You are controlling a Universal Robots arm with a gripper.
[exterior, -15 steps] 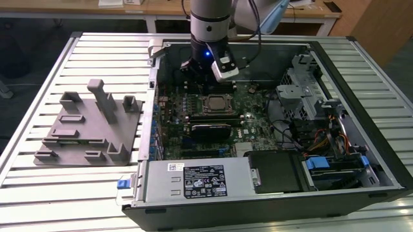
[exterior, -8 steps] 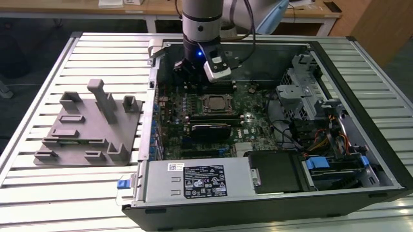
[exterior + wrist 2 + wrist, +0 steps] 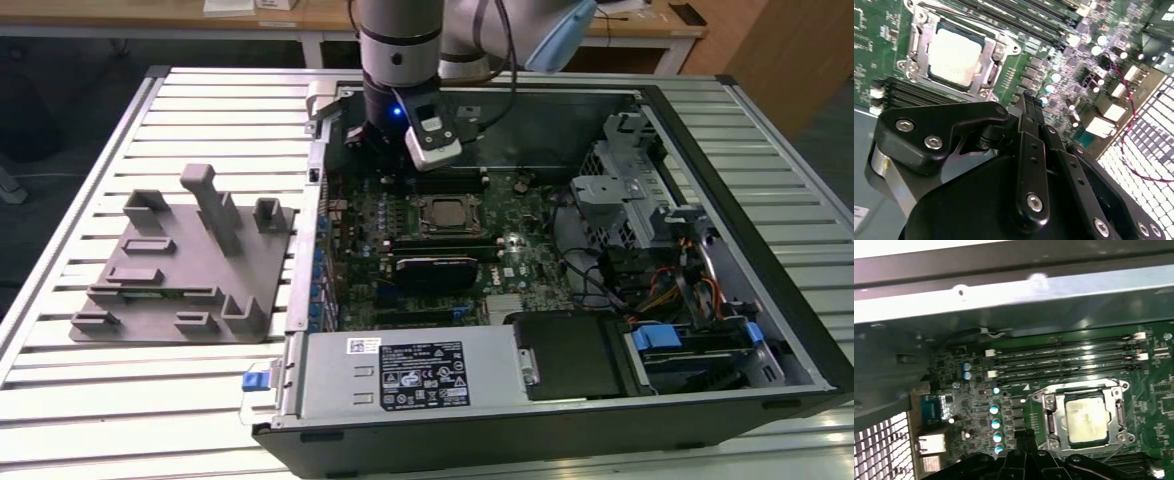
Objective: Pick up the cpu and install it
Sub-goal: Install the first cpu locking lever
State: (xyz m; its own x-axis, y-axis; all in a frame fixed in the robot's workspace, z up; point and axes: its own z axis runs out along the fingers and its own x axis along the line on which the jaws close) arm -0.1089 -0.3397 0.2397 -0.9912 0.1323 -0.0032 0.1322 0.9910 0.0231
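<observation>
1. The cpu (image 3: 955,56) lies flat in its socket (image 3: 1046,416) on the motherboard (image 3: 441,255), inside the open computer case (image 3: 787,330) on the slatted counter (image 3: 160,400). Both wrist views show its silvery top framed by the metal retention bracket.
2. The gripper (image 3: 1027,99) hangs just beside the socket, toward the case's rear wall, above the small capacitors and connectors. In the second wrist view its black fingers (image 3: 1030,150) are pressed together with nothing between them.
3. Judged from how things lie, the chip is already seated, so the work at this point is about leaving it undisturbed. Any motion near the socket is best kept straight up and clear of the bracket's edge and the memory slots (image 3: 1064,360) alongside.
4. A good seat shows as a level top with an even rim all round. Here it looks level, though I cannot tell whether the bracket's latch is locked.
5. The grey plastic fixture (image 3: 180,260) with upright posts stands on the counter outside the case, at the exterior view's left, well apart from the gripper.
</observation>
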